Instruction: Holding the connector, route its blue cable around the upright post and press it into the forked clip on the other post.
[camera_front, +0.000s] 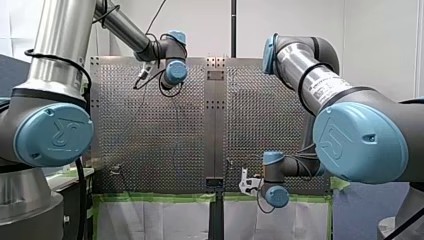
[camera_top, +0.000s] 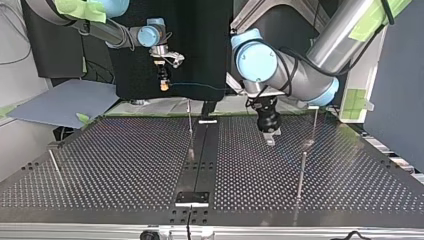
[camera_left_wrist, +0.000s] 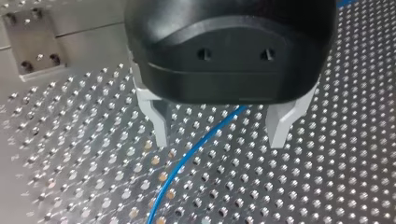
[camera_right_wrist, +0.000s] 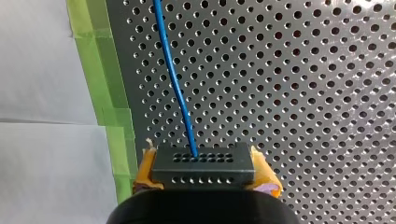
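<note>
My left arm (camera_front: 55, 65) and my right arm (camera_front: 320, 85) are silver tubes with light-blue caps (camera_front: 52, 135) and black cables (camera_front: 80, 200), left gripper (camera_left_wrist: 218, 140) is black with 2 grey fingers (camera_left_wrist: 161, 126), right gripper (camera_right_wrist: 203, 163) has yellow pads (camera_right_wrist: 264, 170).

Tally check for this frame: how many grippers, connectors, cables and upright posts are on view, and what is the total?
grippers: 2 (my left gripper, my right gripper)
connector: 1
blue cable: 1
upright posts, counted in the top view: 4
Total: 8
</note>
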